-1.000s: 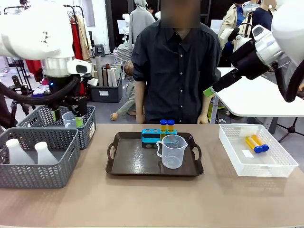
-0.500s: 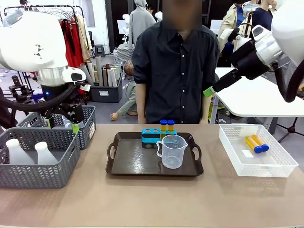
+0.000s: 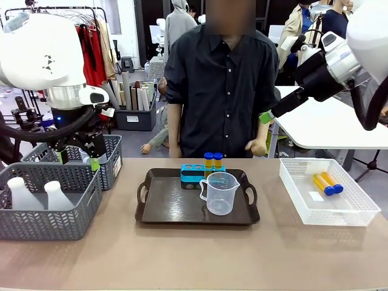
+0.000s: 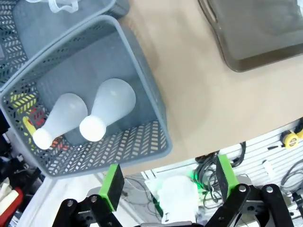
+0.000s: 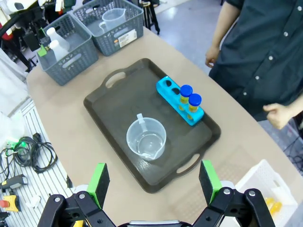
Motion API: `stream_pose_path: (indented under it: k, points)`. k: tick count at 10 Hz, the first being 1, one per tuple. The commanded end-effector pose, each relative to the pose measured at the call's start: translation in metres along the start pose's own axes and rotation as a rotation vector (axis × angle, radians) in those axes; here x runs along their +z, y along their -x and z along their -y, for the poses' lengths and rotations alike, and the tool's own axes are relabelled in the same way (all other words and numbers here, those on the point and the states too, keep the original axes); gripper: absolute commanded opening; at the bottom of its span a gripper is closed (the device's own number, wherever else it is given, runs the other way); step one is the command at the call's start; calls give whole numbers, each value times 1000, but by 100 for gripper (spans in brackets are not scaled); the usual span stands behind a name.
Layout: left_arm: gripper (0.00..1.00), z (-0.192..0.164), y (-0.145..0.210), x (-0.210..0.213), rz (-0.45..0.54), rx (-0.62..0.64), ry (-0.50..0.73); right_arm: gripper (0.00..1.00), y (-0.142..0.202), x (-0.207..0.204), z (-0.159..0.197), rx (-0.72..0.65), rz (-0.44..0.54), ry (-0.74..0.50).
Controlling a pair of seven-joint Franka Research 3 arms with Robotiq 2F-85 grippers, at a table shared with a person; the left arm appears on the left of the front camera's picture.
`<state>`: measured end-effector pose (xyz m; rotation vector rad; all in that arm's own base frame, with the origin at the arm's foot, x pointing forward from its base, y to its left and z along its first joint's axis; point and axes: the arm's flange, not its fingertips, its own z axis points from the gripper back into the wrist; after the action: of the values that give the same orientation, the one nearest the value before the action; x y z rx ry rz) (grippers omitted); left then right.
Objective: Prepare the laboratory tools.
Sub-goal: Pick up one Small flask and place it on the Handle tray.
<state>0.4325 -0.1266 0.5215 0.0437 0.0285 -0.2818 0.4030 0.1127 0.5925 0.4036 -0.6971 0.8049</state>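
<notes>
Left jaws hang wide apart by the grey mesh basket (image 3: 51,209) left of the dark brown handled tray (image 3: 173,206), right jaws apart too. Its two translucent white conical flasks (image 4: 111,101) crowd together, so grabbing one could knock the other.

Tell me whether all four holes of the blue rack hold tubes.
No, the blue rack holds two blue-capped tubes; its other two holes stand empty.

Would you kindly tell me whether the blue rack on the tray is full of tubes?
The blue rack is half full: two blue-capped tubes stand upright in it, and its other two holes are empty.
</notes>
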Motion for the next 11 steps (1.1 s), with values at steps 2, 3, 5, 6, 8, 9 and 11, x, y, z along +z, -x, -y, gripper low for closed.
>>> stream_pose_path:
  k: [2,3,5,6,8,9,11]
  points:
    - [100,-34,25,-16,35,138,-48,100,-1,1,0,-2,6,-7]
    - [100,-43,32,-25,34,187,-70,100,-1,1,0,-2,6,-7]
    - [100,-58,28,-47,48,217,-91,100,-1,1,0,-2,6,-7]
    - [100,-64,28,-55,43,224,-75,100,-1,1,0,-2,6,-7]
    - [100,-73,19,-76,61,258,-70,100,-1,1,0,-2,6,-7]
    - [100,-79,14,-83,74,267,-77,100,-1,1,0,-2,6,-7]
    - [100,-83,11,-91,65,292,-69,100,-1,1,0,-2,6,-7]
